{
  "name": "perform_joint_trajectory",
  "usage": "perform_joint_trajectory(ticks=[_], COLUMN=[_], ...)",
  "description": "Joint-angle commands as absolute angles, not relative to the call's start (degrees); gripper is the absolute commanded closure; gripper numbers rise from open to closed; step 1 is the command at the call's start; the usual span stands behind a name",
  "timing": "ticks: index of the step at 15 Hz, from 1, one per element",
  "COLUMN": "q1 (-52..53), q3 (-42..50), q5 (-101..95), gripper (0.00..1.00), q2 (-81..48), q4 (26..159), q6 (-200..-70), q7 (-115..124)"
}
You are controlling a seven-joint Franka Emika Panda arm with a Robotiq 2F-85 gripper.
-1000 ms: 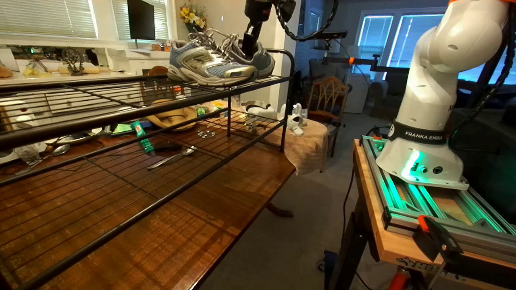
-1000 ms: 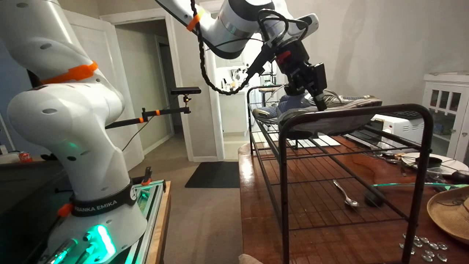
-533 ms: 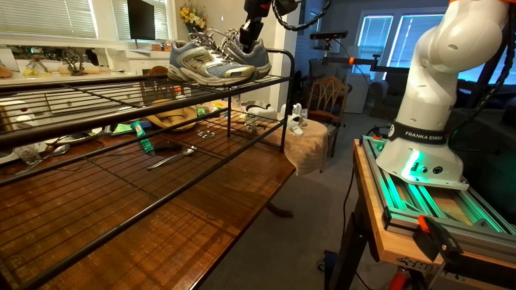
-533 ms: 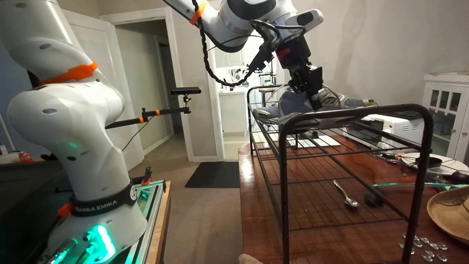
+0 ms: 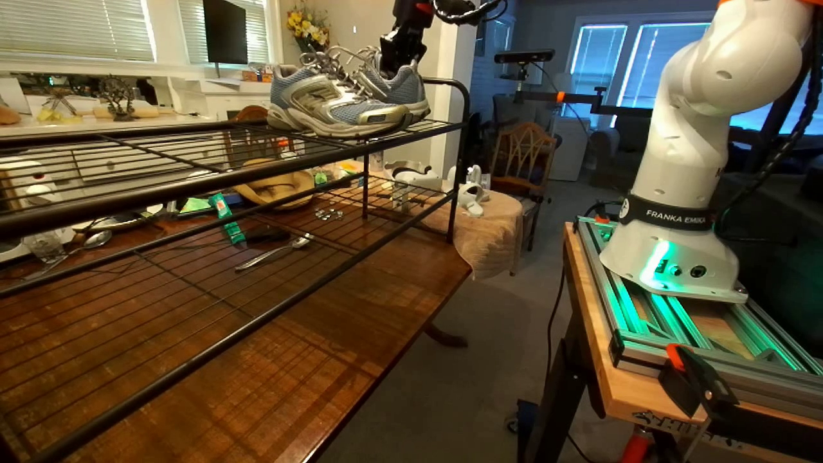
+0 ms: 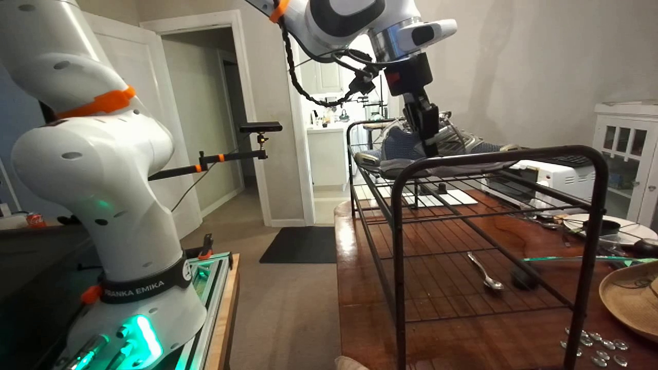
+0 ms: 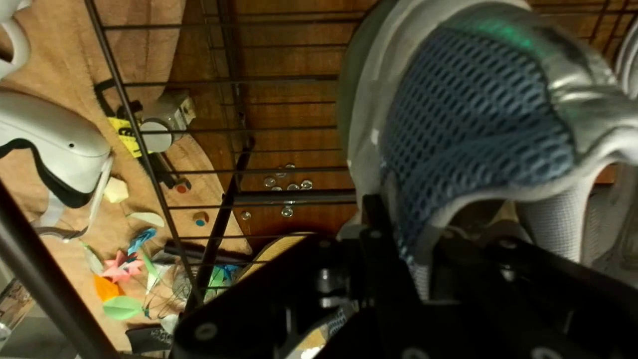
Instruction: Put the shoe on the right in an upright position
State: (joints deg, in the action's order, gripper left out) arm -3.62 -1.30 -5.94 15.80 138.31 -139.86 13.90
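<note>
The grey-silver sneaker with blue mesh (image 5: 405, 87) is at the end of the black rack's top shelf, heel toward the robot. Its blue mesh heel (image 6: 401, 145) and mesh wall (image 7: 478, 109) also show. My gripper (image 7: 409, 216) is shut on its side wall: one finger outside, the other inside the shoe opening. In an exterior view the gripper (image 6: 431, 151) points down into the shoe. The shoe looks nearly upright, its sole about level with the rack top; contact is hard to tell. The matching sneaker (image 5: 328, 106) stands upright beside it, toe toward the robot.
The black wire rack (image 6: 514, 152) stands on a wooden table (image 5: 360, 302), with a raised end rail beside the held shoe. Below are a spoon (image 6: 485, 272), glass beads (image 6: 601, 344) and a straw hat (image 6: 632, 298). A white headset (image 5: 416, 177) lies on a cloth-covered table.
The gripper has swung more vertical and shifted toward the matching sneaker and the robot. The held shoe went with it, rolling from tilted, sole facing outward, to nearly level.
</note>
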Motion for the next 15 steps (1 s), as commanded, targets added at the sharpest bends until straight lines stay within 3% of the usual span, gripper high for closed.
perform_joint_trajectory(ticks=[1,9,15], q1=[-2.26,-3.86,-4.04], q3=[0.02,-0.66,-0.59], q5=[0.15,0.1,1.08], gripper=[0.61,0.02,0.0], q2=[18.74,21.98,23.61], q4=[141.03,139.75,137.32], q6=[-141.11,-141.9,-137.78], q7=[11.86,14.13,15.39])
